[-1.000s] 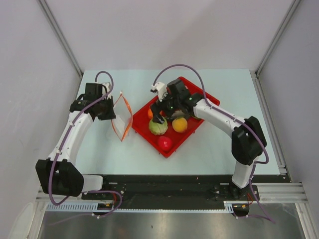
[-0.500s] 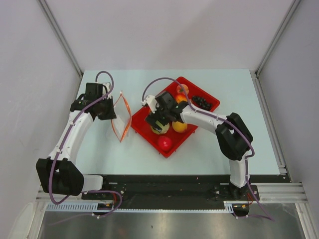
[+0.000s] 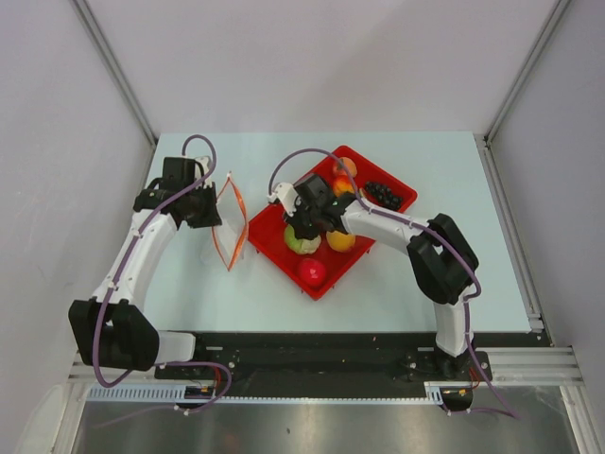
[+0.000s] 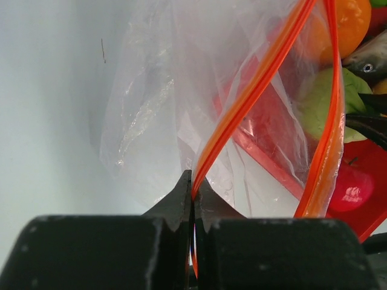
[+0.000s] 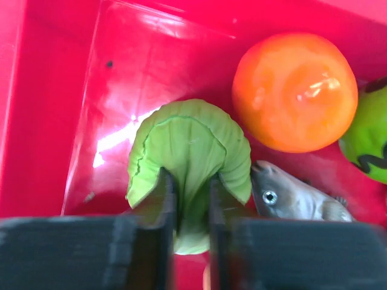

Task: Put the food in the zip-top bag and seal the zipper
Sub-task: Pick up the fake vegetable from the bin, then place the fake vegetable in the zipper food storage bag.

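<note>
On the left, the left gripper has its fingers pressed together on the zipper of the zip-top bag. The bag stands on the table just left of the red tray. Its long axis runs from far to near, and its mouth gapes toward the tray. In the tray, the right gripper pinches the green cabbage, beside an orange and a grey fish. The table is pale blue and the walls around it are plain grey.
</note>
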Controlling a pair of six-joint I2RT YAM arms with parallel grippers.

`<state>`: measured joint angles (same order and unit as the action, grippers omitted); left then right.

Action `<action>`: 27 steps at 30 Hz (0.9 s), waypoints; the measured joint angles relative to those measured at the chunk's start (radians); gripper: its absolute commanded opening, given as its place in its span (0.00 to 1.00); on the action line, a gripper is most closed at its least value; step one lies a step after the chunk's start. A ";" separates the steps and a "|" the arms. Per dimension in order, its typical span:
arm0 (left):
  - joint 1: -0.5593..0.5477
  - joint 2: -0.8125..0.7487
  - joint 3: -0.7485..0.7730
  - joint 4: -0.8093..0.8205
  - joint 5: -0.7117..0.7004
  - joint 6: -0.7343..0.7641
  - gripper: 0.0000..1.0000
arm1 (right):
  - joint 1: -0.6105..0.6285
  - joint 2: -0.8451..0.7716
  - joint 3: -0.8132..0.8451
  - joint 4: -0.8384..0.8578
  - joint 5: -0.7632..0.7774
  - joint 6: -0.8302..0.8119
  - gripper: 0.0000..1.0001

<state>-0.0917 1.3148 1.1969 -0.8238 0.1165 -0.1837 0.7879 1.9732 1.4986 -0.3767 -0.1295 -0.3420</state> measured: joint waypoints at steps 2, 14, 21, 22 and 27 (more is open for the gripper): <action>0.000 0.001 0.000 0.000 0.004 0.000 0.01 | -0.010 -0.009 -0.001 -0.018 -0.014 0.010 0.00; -0.001 0.008 0.000 0.000 0.040 0.000 0.00 | -0.177 -0.201 0.011 -0.038 -0.272 0.244 0.00; -0.002 0.008 0.000 -0.001 0.092 0.000 0.00 | -0.149 -0.329 0.024 0.347 -0.455 0.599 0.00; -0.002 0.008 0.000 -0.001 0.101 0.000 0.00 | -0.132 -0.329 0.024 0.423 -0.472 0.665 0.00; 0.000 0.008 0.000 -0.001 0.167 -0.002 0.00 | -0.065 -0.280 0.015 0.694 -0.520 0.897 0.00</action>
<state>-0.0917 1.3231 1.1965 -0.8246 0.2840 -0.1860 0.7231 1.6936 1.5135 0.3176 -0.6495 0.5552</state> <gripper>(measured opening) 0.008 0.301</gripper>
